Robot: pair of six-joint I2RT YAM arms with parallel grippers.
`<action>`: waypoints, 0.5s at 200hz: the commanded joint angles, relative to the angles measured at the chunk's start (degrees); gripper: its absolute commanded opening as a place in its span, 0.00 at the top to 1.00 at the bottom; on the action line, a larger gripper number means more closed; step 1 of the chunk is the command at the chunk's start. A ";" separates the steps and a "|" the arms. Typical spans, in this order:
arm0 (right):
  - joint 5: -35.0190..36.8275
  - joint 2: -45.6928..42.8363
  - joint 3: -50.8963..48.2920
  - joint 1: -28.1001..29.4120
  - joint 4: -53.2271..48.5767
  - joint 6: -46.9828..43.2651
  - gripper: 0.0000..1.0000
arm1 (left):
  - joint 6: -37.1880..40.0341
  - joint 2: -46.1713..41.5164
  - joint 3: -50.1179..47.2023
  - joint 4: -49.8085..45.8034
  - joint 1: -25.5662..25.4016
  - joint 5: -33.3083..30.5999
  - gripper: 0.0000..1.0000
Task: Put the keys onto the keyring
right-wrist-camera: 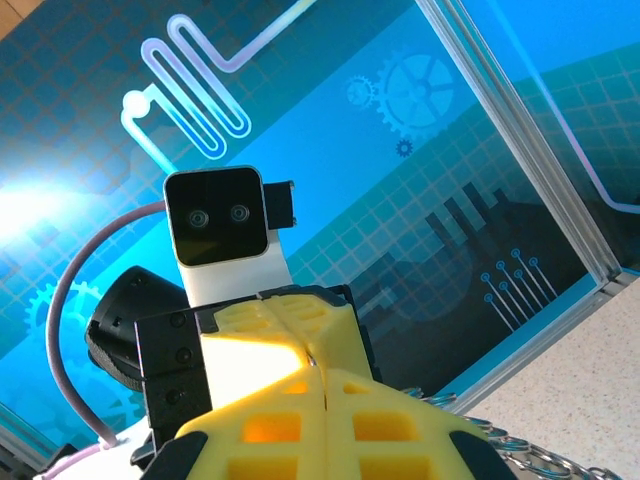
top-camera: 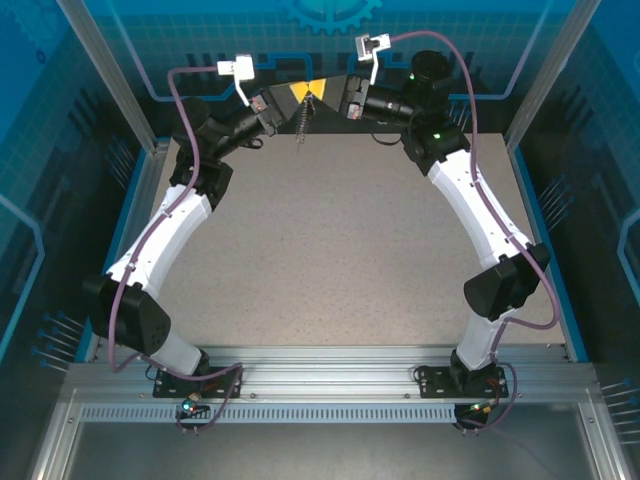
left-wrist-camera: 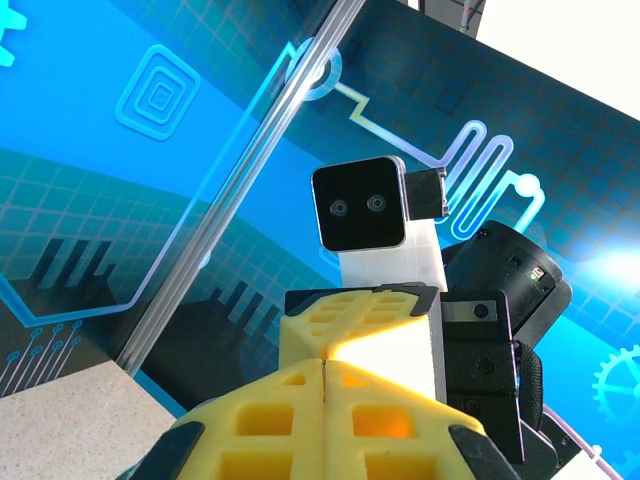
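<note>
A: Fingers?
B: Left fingers (left-wrist-camera: 240, 430) and right fingers (right-wrist-camera: 390, 425) are squeezed shut, tips meeting. What they pinch is hidden.
A: The keyring?
B: Its open-link chain (top-camera: 303, 120) dangles under them, floppy and light. I'd grab the stiff keyring itself, not that.

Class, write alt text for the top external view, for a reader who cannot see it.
Two robot arms reach across a speckled table, the left gripper and right gripper meeting tip to tip at its far edge. A thin silvery chain dangles below where they meet. Blue patterned panels surround the table.
</note>
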 commanded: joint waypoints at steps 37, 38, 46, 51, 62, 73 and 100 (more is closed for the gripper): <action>-5.94 -1.95 4.44 -4.88 -16.33 -12.55 1.00 | 3.56 -0.33 4.90 -3.52 0.32 3.38 0.58; -6.06 -1.95 4.58 -4.95 -16.69 -12.79 1.00 | 3.62 -0.35 4.97 -3.65 0.38 3.50 0.58; -7.05 -1.86 5.81 -5.52 -19.23 -14.94 1.00 | 4.02 -0.12 5.73 -4.73 0.66 4.41 0.55; -7.57 -1.70 6.59 -5.82 -21.25 -16.28 1.00 | 4.39 0.01 6.23 -5.62 0.76 5.03 0.54; -8.37 -1.37 8.52 -6.38 -25.39 -19.38 1.00 | 5.48 0.54 7.77 -8.42 1.04 6.91 0.52; -9.33 -0.94 10.29 -7.07 -28.99 -21.90 1.00 | 7.29 1.00 9.53 -11.93 1.14 8.73 0.50; -11.72 0.21 14.22 -8.55 -36.30 -27.33 1.00 | 13.76 2.69 14.82 -23.40 1.14 13.06 0.48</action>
